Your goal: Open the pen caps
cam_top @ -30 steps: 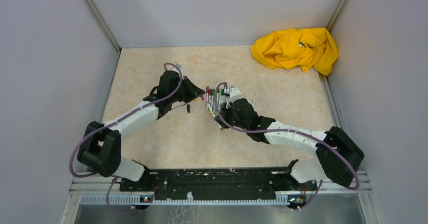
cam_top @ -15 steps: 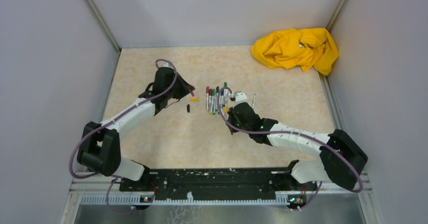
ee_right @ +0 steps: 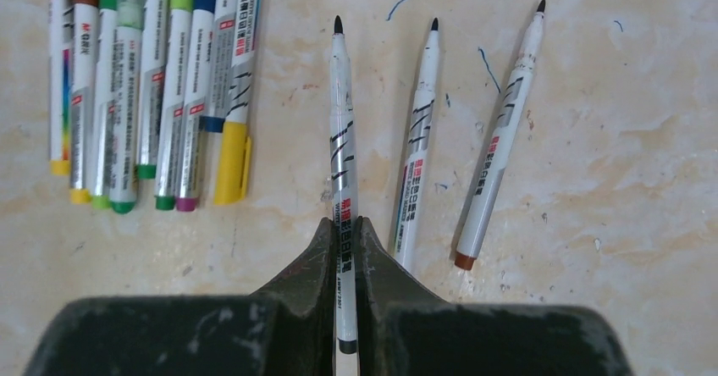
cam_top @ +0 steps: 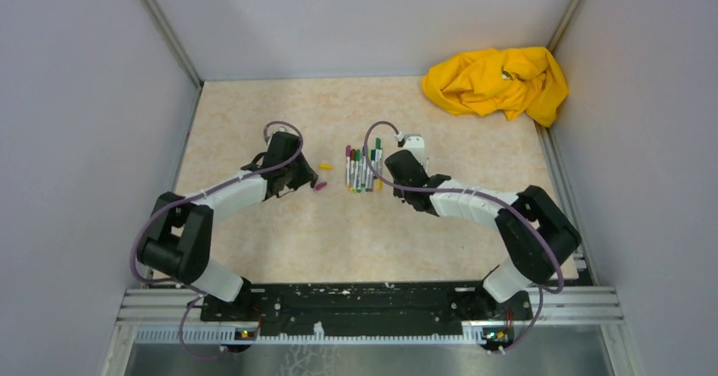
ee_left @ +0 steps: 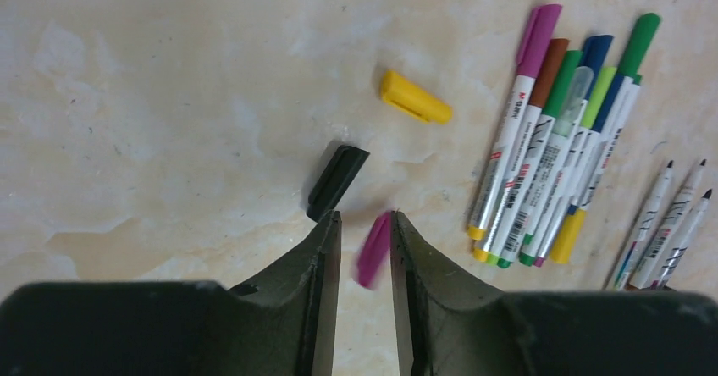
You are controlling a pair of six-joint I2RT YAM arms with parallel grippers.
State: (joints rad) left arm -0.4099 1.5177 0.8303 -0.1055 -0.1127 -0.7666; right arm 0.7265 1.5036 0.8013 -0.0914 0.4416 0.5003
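Both arms have been drawn apart and lowered since a second ago, when they met raised above the pens. The left hand (ee_left: 364, 217) is now set low over the table (cam_top: 254, 113), left of the pens. Its jaws are parted, and a blurred magenta cap (ee_left: 373, 249) is seen loose in the gap, close to one finger; whether it is touched cannot be told. A black cap (ee_left: 337, 181) lies just beyond the fingertips, and a yellow cap (ee_left: 415, 97) is found farther out, apart from both.

To the right, a row of capped pens (ee_left: 550, 156) is laid side by side, barrels touching. The right hand (ee_right: 344, 222) is clenched on an uncapped pen (ee_right: 341, 122), held by the rear of its barrel with the black tip pointing away. Two other uncapped pens (ee_right: 419, 139) lie just beside it on the table. A crumpled yellow cloth (cam_top: 497, 80) is bunched in the far right corner, well apart.
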